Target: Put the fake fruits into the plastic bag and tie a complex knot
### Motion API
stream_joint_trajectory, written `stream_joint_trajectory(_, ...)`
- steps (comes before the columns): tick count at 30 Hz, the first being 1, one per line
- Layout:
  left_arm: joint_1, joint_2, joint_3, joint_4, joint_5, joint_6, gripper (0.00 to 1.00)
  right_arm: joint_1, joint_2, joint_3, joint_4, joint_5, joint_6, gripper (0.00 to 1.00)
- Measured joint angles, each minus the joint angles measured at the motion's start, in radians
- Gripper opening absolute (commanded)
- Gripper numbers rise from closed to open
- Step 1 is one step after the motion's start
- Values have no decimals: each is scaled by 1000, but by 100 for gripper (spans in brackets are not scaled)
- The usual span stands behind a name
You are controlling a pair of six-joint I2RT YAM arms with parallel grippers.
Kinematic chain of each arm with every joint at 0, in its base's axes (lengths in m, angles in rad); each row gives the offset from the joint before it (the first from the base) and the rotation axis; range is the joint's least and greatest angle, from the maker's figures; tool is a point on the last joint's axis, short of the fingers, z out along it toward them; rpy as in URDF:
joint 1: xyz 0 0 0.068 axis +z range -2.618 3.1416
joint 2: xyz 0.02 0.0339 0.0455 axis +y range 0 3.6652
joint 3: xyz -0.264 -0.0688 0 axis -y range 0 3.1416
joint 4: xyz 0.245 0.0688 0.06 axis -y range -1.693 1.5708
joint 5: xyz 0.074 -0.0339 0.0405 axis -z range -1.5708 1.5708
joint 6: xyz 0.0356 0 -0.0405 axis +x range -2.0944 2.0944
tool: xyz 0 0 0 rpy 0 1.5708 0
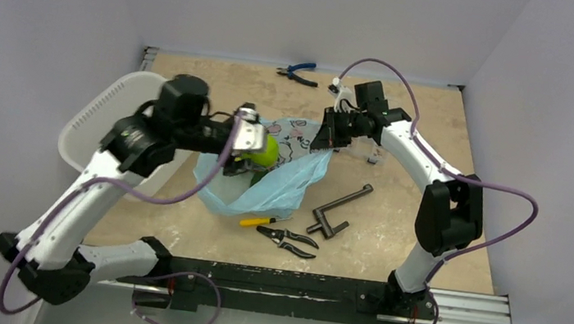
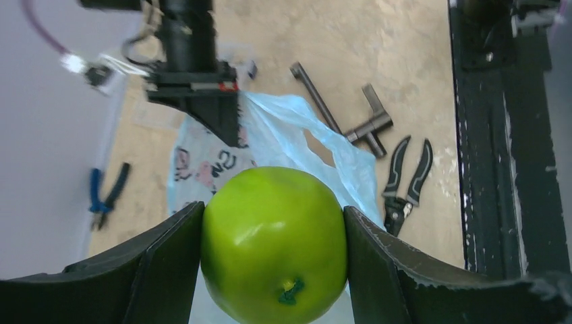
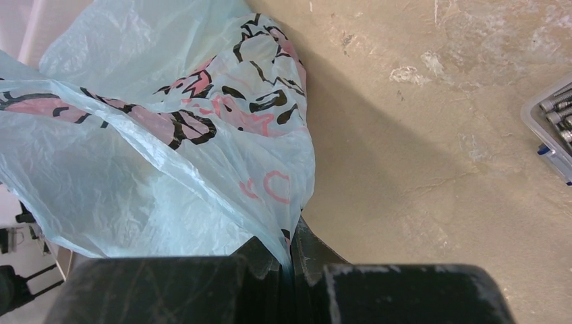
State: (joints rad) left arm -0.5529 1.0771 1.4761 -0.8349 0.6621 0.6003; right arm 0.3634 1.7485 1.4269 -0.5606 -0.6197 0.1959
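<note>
The left wrist view's lower edge cuts off the bottom of the green fruit (image 2: 273, 243) and the roots of the left claw (image 2: 273, 210) fingers. From above, the left arm (image 1: 100, 180) hides part of the white tub (image 1: 95, 118) and of the bag (image 1: 289, 187). The parts box (image 3: 554, 128) runs off the right wrist view's edge.

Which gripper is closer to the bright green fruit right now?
Left. The left gripper clamps the green fruit; the right gripper, apart from it, pinches the plastic bag.
</note>
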Motion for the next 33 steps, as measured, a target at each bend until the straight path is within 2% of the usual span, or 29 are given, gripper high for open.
stream_joint_trajectory(2, -76, 85, -38, -3, -61, 50, 24, 0, 0, 0, -2, 0, -3, 0)
stream_joint_trajectory(8, -117, 349, -145, 69, -324, 129, 30, 0, -6, -2, -8, -3, -27, 0)
stream_joint_trajectory(9, -117, 368, -167, 90, -368, 149, 35, 0, -9, -3, -13, -3, -33, 0)
stream_joint_trajectory(12, -120, 389, -222, 154, -461, 212, 73, -4, -15, -3, -20, -4, -43, 0)
stream_joint_trajectory(13, -122, 394, -233, 177, -486, 234, 80, -6, -16, -3, -22, -5, -48, 0)
stream_joint_trajectory(18, -123, 422, -221, 197, -493, 245, 90, -42, -16, 3, -60, -8, -82, 0)
stream_joint_trajectory(20, -124, 420, -187, 174, -453, 219, 100, -58, -16, 14, -76, -11, -90, 0)
stream_joint_trajectory(28, -129, 274, -84, 161, -220, 97, 100, -84, -13, 51, -81, -65, -83, 0)
stream_joint_trajectory(33, -208, 275, -8, 151, -184, 21, 84, -104, 6, 51, -75, -129, -13, 0)
